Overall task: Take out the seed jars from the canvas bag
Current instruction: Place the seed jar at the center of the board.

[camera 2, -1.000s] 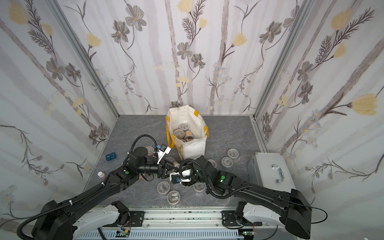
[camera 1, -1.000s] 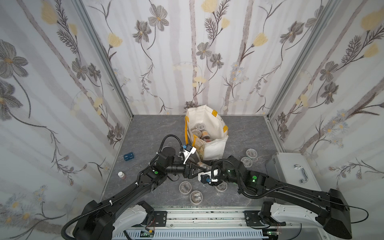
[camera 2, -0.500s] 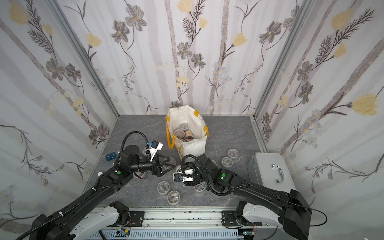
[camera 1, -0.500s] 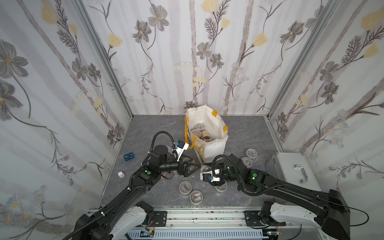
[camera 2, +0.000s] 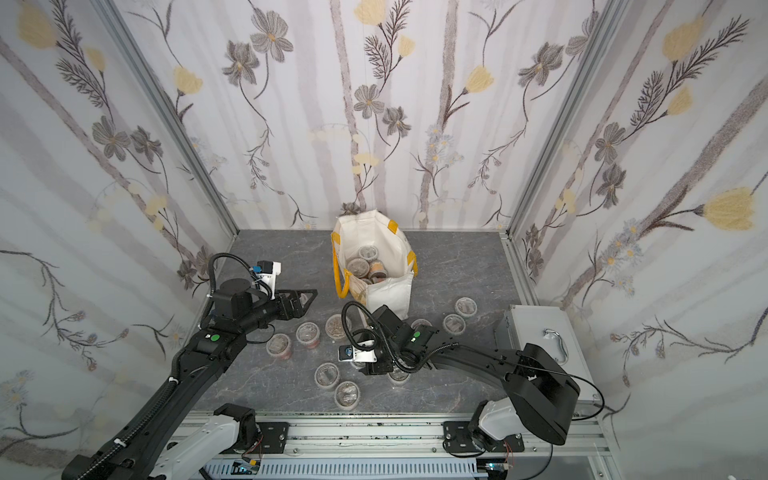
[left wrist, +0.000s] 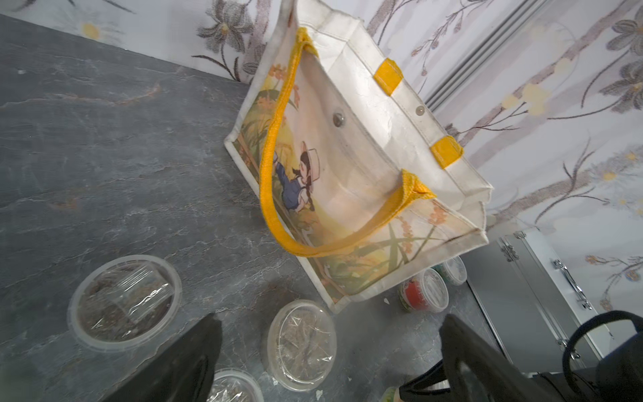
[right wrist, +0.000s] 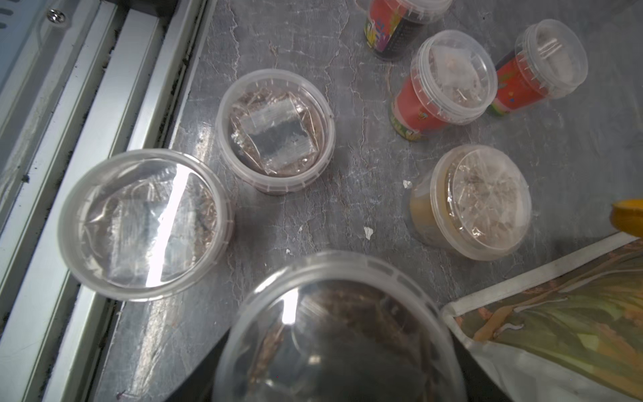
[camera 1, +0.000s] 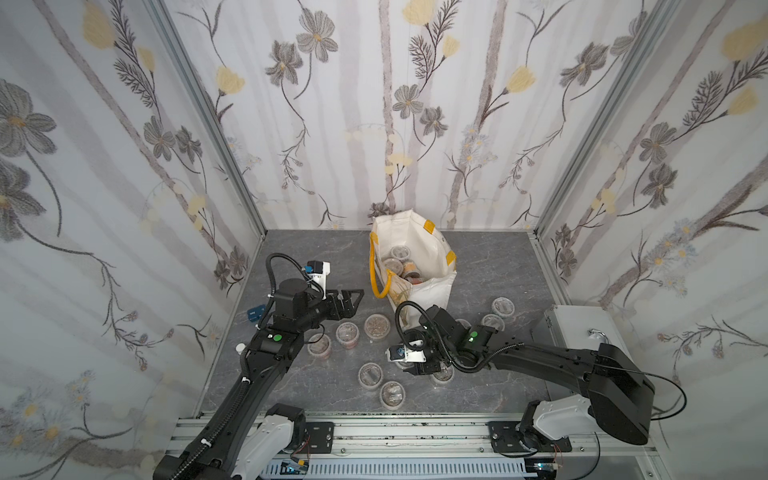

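Standing upright at the far middle of the grey stone-look tabletop (camera 1: 316,249), the cream-white canvas bag (camera 1: 432,286) with yellow loop handles gapes open. Several small round clear-lidded plastic seed jars (camera 1: 399,266) lie inside it.

Left tool (camera 1: 357,296): jaws spread wide, nothing between them, hovering left of the bag and apart from it. In the left wrist view its black fingers (left wrist: 188,358) frame lidded jars on the tabletop below. Three jars in a row (camera 1: 347,332) stand just on the near side of that tool.

Right tool (camera 1: 419,366): near the middle, pointing down, closed around one seed jar (right wrist: 334,330) with brown grainy contents. Whether that jar touches the tabletop, cannot tell. Two more jars (camera 1: 370,375) stand side by side just left of it, close to the near edge.

Further jars (camera 1: 503,306) sit right of the bag, by its near-right corner. Silver metal case (camera 1: 573,328) with a handle lies flat at the right edge, well apart from the bag.
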You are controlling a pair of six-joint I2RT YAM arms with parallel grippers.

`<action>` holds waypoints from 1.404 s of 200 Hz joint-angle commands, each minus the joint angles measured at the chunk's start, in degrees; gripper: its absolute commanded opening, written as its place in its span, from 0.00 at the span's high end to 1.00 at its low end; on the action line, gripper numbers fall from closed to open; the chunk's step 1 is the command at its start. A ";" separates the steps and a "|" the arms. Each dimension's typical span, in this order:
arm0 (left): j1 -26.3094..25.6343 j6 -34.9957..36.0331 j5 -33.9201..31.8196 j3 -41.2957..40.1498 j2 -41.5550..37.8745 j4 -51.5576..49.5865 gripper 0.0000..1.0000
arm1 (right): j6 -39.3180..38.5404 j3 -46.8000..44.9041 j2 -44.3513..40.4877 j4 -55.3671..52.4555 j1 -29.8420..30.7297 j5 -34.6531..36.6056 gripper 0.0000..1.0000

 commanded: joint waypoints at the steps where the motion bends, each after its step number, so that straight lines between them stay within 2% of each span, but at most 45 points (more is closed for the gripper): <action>1: 0.17 -2.21 -3.44 -0.88 0.31 0.62 0.01 | -0.74 1.12 3.37 -1.09 -0.55 -1.12 0.47; 45: 0.33 -5.15 -5.07 -0.04 0.72 -1.30 0.01 | -1.39 3.47 8.74 -2.60 -0.63 0.38 0.43; 64: 0.39 -5.76 -3.52 1.26 0.83 -1.86 0.01 | -0.87 4.04 8.98 -2.73 -0.73 0.75 0.31; 90: 0.48 -8.06 0.21 3.55 2.25 -1.28 0.03 | -0.37 5.65 7.33 -6.41 -1.72 -0.47 0.23; 105: 0.41 -10.32 2.34 5.84 4.52 -1.20 0.05 | -0.34 6.22 5.45 -8.75 -2.69 -2.93 0.10; 132: 0.03 -13.43 6.12 10.61 9.94 -0.94 0.07 | 2.68 7.26 0.44 -10.21 -4.28 -6.99 0.09; 141: -0.65 -15.02 6.03 11.87 11.41 -0.20 0.08 | 4.75 8.10 -3.86 -10.16 -4.59 -7.83 0.08; 146: -1.18 -15.48 6.05 12.53 12.12 0.26 0.08 | 6.09 8.72 -5.38 -9.86 -4.66 -7.92 0.07; 153: -2.27 -15.97 5.07 13.85 13.14 -0.16 0.09 | 8.56 9.47 -8.00 -8.46 -4.66 -7.46 0.01; 169: -4.88 -16.01 1.65 18.02 16.03 -4.16 0.12 | 17.82 9.35 -13.72 -1.10 -4.85 -3.58 0.00; 188: -7.90 -13.39 -4.22 23.65 20.15 -11.27 0.09 | 35.01 8.47 -18.71 10.77 -4.78 11.64 0.00; 206: -11.04 -11.85 -11.93 27.24 23.19 -16.04 0.04 | 45.71 10.45 -20.36 12.54 -5.80 27.92 0.00; 218: -12.66 -10.90 -15.26 28.27 24.52 -16.63 0.03 | 51.64 11.86 -20.62 12.03 -7.62 34.27 0.00; 235: -13.79 -12.46 -18.22 30.32 26.87 -17.98 0.03 | 59.09 14.62 -20.02 9.58 -13.48 34.17 0.01; 256: -13.88 -14.69 -18.87 35.44 31.51 -21.23 0.02 | 66.66 20.02 -17.06 1.66 -20.32 29.47 0.06; 281: -13.52 -16.74 -21.14 43.05 38.91 -25.48 0.01 | 68.43 24.96 -14.03 -5.53 -25.28 24.19 0.13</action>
